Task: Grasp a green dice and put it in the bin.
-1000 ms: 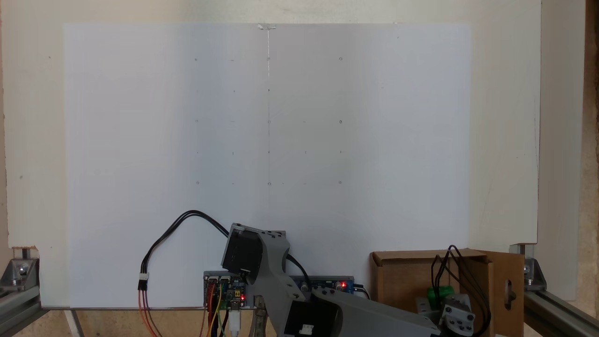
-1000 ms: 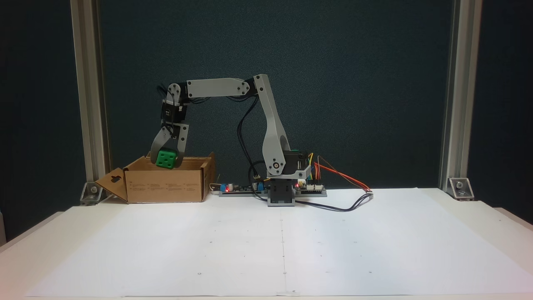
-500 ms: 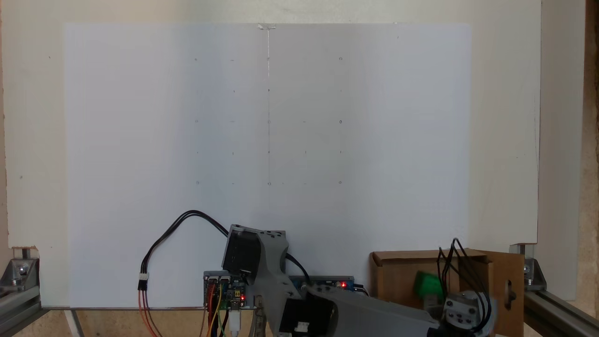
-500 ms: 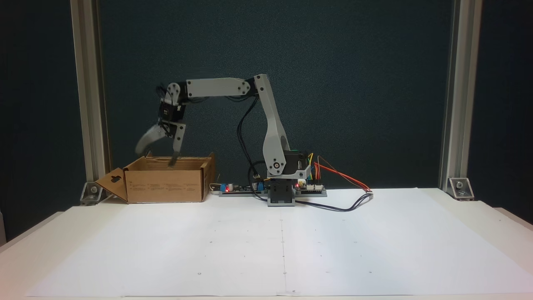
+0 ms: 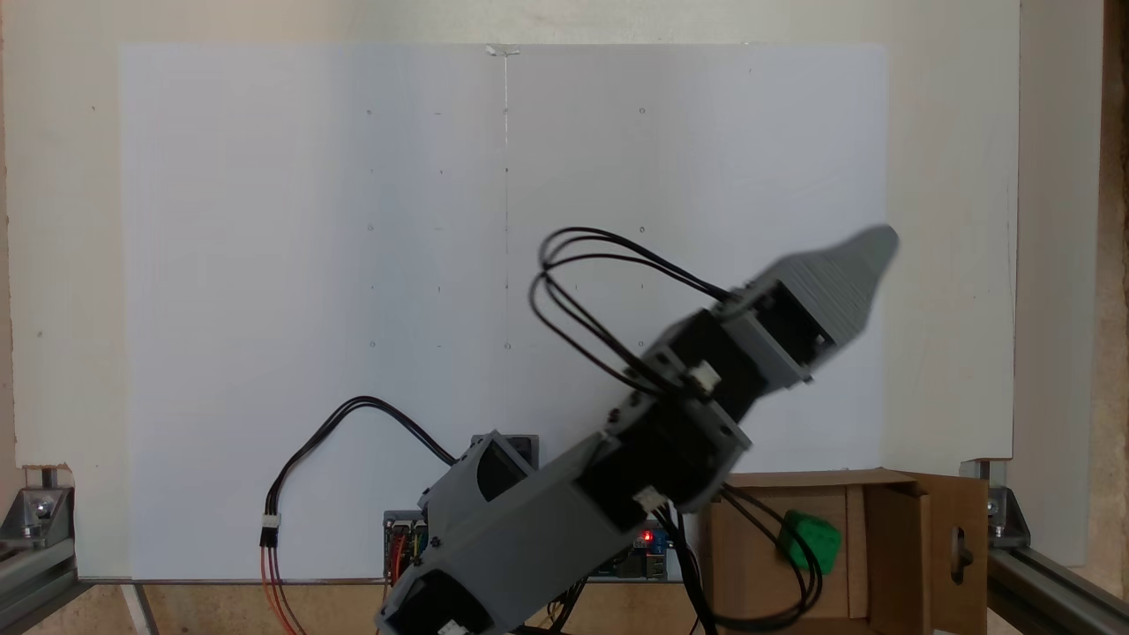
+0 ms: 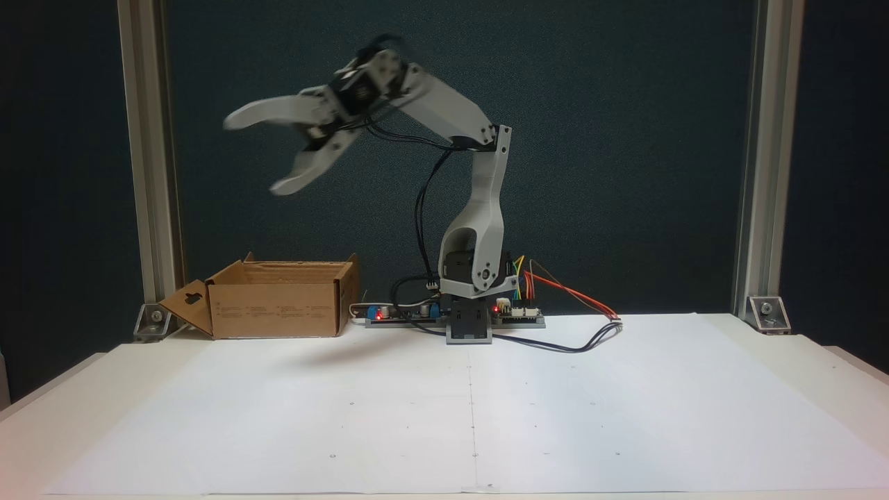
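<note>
In a fixed view from above, the green dice (image 5: 810, 541) lies inside the box (image 5: 750, 529), partly crossed by black cables (image 5: 617, 265). The arm (image 5: 529, 538) rises over the box's left side, blurred, and its gripper (image 5: 869, 251) shows as one grey tip. In a fixed view from the front, the gripper (image 6: 253, 156) hangs high above the box (image 6: 278, 305) with jaws spread wide and empty; the box walls hide the dice.
</note>
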### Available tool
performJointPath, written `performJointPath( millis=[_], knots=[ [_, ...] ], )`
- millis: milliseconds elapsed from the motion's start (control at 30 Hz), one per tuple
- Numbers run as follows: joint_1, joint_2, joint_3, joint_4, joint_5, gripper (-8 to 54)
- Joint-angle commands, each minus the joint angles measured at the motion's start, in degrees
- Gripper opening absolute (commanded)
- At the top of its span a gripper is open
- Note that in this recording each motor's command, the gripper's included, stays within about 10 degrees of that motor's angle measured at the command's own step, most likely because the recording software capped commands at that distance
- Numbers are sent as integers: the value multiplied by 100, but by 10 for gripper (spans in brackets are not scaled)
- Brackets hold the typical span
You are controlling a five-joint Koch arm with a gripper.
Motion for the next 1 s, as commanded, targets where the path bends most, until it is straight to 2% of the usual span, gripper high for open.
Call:
performJointPath(
  millis=[0,333,500,967],
  knots=[
    [-921,325,70,-202,272,446],
    [-4729,1336,2505,-1916,281,444],
    [-4816,1960,3753,-3085,272,442],
    [-4298,3199,5915,-6390,255,454]
  ],
)
